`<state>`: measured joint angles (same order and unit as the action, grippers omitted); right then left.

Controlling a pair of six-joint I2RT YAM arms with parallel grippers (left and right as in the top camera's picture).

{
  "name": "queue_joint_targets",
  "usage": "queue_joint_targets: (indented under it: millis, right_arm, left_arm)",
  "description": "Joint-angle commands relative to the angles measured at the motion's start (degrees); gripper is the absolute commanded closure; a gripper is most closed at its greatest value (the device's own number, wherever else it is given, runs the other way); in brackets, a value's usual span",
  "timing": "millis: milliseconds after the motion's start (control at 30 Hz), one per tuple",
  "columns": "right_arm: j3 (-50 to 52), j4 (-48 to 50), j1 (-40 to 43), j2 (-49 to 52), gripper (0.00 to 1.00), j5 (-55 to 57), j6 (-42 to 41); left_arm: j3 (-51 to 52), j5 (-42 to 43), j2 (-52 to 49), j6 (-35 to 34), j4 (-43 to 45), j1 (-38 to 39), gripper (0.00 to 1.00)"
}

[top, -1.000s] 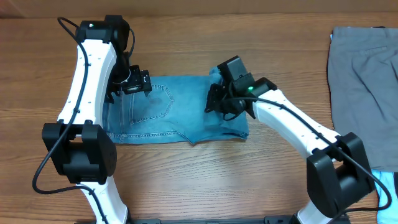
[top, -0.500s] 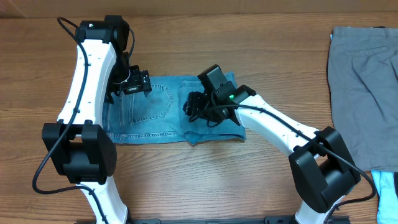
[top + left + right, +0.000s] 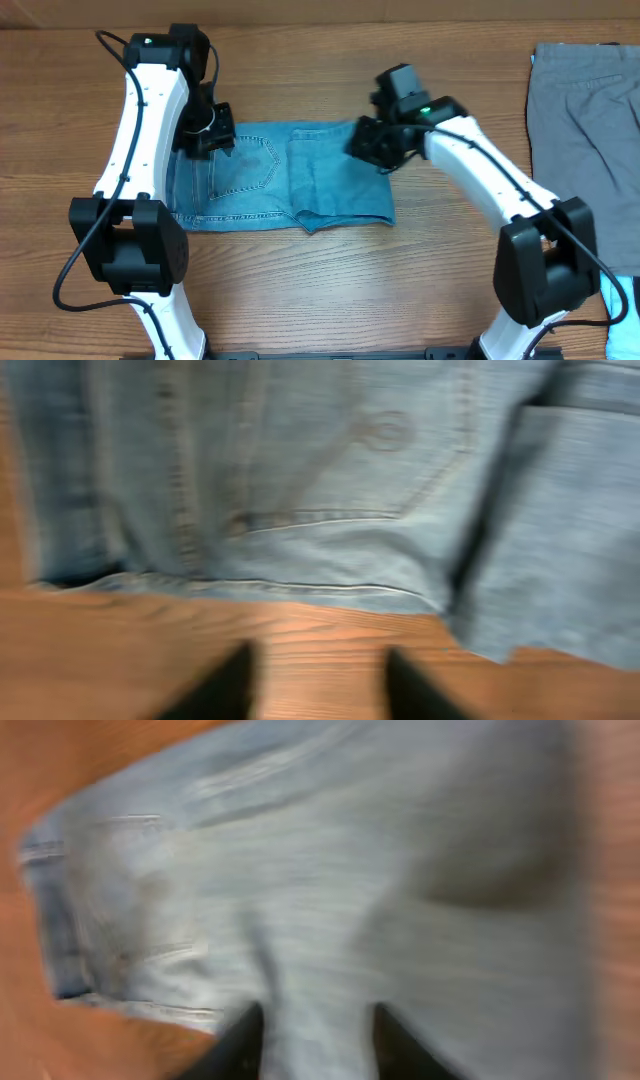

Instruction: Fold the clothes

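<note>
The clothes are light blue jeans (image 3: pixel 300 185) lying folded into a flat rectangle on the wooden table (image 3: pixel 300 290). My left gripper (image 3: pixel 212 140) hovers over their far left corner beside a back pocket. In the left wrist view its fingers (image 3: pixel 320 652) stand apart over bare wood, with the jeans (image 3: pixel 330 480) just beyond them. My right gripper (image 3: pixel 368 148) hangs over the far right part of the jeans. The blurred right wrist view shows its fingers (image 3: pixel 320 1012) apart above the denim (image 3: pixel 400 870), pinching nothing.
A grey garment (image 3: pixel 580 130) lies spread at the right side of the table. A pale blue item (image 3: pixel 625 300) shows at the bottom right corner. Bare wood runs in front of the jeans and behind them.
My right gripper swung left over the jeans, then pulled back up and right to their far right part. The left gripper edged slightly right and its jaws narrowed.
</note>
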<state>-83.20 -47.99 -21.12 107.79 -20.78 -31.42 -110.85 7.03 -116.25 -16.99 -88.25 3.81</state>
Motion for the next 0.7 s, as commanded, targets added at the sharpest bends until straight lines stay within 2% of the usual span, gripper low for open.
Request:
queue_joint_targets:
  millis: [0,67,367,500,667]
  right_arm:
    - [-0.61,-3.89,3.23,-0.39,0.87,-0.96,5.7]
    - [0.35,-5.31,4.68,-0.39,0.96,-0.96,7.5]
    - [9.11,-3.15,5.68,-0.39,0.96,-2.91,7.39]
    - [12.55,-0.04,5.44,-0.39,0.96,-3.54,3.76]
    - [16.04,3.61,5.44,-0.39,0.96,-6.1,3.76]
  left_arm:
    - [1.9,8.26,0.09,2.43,2.05,3.8,0.96]
    - [3.54,9.62,0.09,2.4,4.15,6.12,0.96]
    - [13.51,13.68,0.09,-1.09,13.9,17.53,0.96]
    - [18.1,15.04,-0.02,-1.79,19.32,19.82,0.96]
    - [24.13,15.02,-0.24,-2.73,24.87,19.69,0.96]
